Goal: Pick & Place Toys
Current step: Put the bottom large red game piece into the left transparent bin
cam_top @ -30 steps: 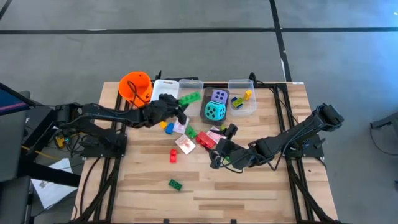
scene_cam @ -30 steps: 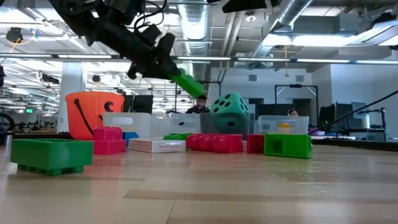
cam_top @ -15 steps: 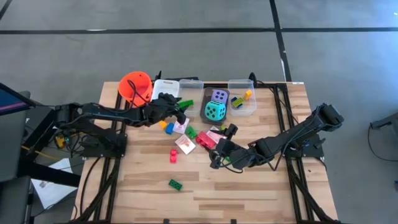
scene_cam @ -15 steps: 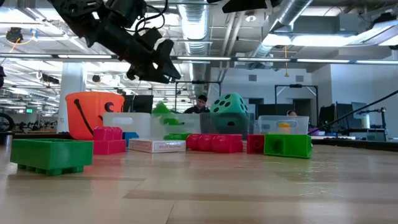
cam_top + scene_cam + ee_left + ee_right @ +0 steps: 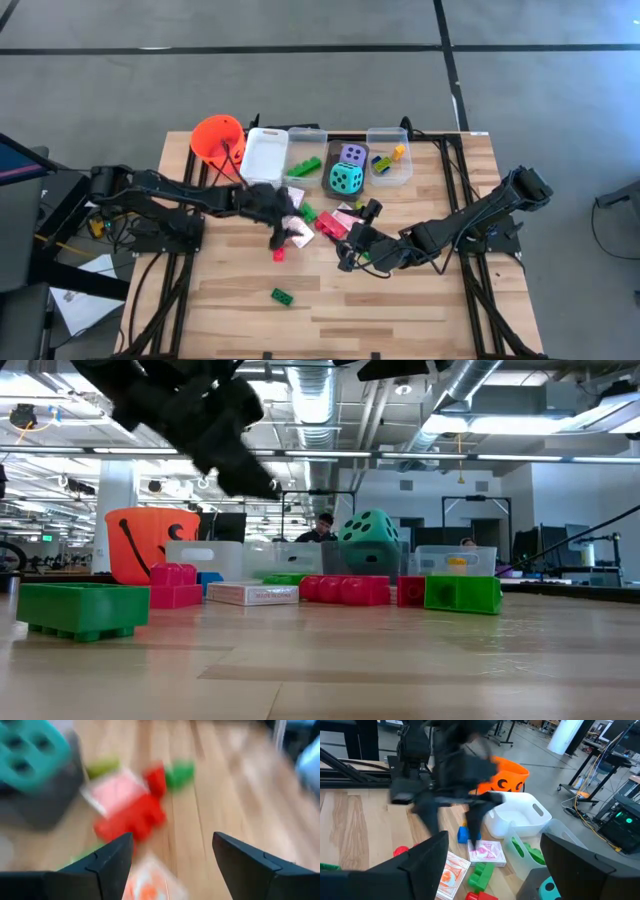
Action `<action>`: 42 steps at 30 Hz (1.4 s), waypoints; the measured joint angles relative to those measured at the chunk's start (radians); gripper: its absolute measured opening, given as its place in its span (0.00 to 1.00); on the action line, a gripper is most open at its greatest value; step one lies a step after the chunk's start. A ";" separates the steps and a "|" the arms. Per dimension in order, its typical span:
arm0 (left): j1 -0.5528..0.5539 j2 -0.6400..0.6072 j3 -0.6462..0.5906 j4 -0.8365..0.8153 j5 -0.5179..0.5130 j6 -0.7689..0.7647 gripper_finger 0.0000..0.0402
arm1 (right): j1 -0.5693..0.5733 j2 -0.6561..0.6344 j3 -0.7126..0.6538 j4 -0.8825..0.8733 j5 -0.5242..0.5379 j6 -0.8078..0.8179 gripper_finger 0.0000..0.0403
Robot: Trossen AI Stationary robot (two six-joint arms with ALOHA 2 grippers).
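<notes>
At frame centre, the left pincer (image 5: 277,228) hovers open and empty over scattered small plastic bricks and pink-white cards (image 5: 297,231) on the wooden worktop (image 5: 400,310). Judged between picks, it must next descend and close on one toy, perhaps the small red plastic brick (image 5: 279,250). The right pincer (image 5: 352,252) waits open, lower right.

Wooden table (image 5: 400,300) carries bricks (image 5: 281,295), cards (image 5: 297,232), bins (image 5: 389,157).

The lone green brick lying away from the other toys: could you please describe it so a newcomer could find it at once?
Start from the wooden table in the high view, where most toys cluster near the clear bins along the far edge. Move toward the near edge, on the left arm's side: the green brick lies there alone on bare wood, touching nothing. The other green bricks sit in the cluster or in a bin.
</notes>
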 joint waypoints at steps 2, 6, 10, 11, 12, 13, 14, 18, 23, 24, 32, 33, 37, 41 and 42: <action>-0.040 0.000 0.000 -0.115 -0.042 0.038 0.67 | 0.000 0.000 0.000 0.000 0.000 0.000 0.77; -0.106 0.000 0.000 -0.296 -0.086 0.133 0.69 | 0.000 0.000 0.000 0.000 -0.001 0.000 0.77; -0.160 0.000 0.000 -0.363 -0.088 0.318 0.71 | 0.000 0.001 0.000 0.000 -0.001 0.000 0.77; -0.171 0.000 0.000 -0.368 -0.095 0.372 0.71 | -0.001 0.001 0.000 0.000 -0.001 0.000 0.77; -0.182 0.000 0.000 -0.368 -0.102 0.425 0.72 | -0.001 0.001 0.000 -0.001 -0.002 0.000 0.77; -0.192 0.000 0.000 -0.367 -0.112 0.480 0.72 | -0.001 0.001 0.000 -0.001 -0.002 0.000 0.77; -0.201 0.000 0.000 -0.368 -0.123 0.539 0.73 | -0.001 0.001 0.000 -0.001 -0.002 0.000 0.77; -0.227 0.000 0.000 -0.382 -0.182 0.745 0.75 | -0.001 0.001 0.000 -0.002 -0.002 0.000 0.77; -0.229 0.001 0.000 -0.435 -0.187 0.866 0.78 | -0.003 0.001 0.000 -0.007 -0.002 0.000 0.77; -0.229 0.004 0.000 -0.440 -0.186 0.880 0.79 | -0.003 0.001 0.000 -0.008 -0.002 0.000 0.77; -0.229 0.076 0.000 -0.403 -0.182 0.897 0.82 | -0.014 0.001 0.000 -0.008 -0.002 0.000 0.77; -0.229 0.089 0.000 -0.398 -0.182 0.898 0.82 | -0.015 0.001 0.000 -0.008 -0.002 0.000 0.77; -0.228 0.134 0.000 -0.394 -0.182 0.897 0.82 | -0.015 0.001 0.000 -0.008 -0.002 0.001 0.77; -0.228 0.152 0.003 -0.397 -0.179 0.897 0.79 | -0.015 0.001 0.000 -0.008 -0.002 0.000 0.77; -0.228 0.153 0.003 -0.399 -0.179 0.895 0.79 | -0.015 0.001 0.000 -0.008 -0.002 0.001 0.77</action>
